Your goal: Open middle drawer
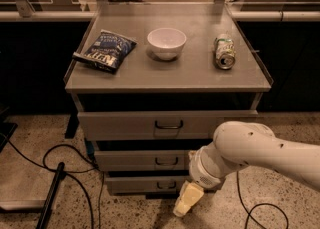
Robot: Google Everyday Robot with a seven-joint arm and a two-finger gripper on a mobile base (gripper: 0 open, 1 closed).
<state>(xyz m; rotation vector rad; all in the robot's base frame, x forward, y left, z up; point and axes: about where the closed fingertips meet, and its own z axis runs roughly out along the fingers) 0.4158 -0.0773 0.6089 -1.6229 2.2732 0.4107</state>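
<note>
The grey cabinet has three drawers. The middle drawer (142,160) is the shallow second one, shut, with a small dark loop handle (163,161) at its centre. The top drawer (120,124) is taller; the bottom drawer (140,184) sits lowest. My white arm (245,150) comes in from the right. My gripper (186,200) points down to the floor, just right of the bottom drawer's handle and below and right of the middle drawer's handle. It touches no handle.
On the cabinet top (170,78) lie a blue chip bag (106,49), a white bowl (166,42) and a can (224,52) on its side. Black cables (65,153) run over the floor at left and one (260,210) at right. A dark counter stands behind.
</note>
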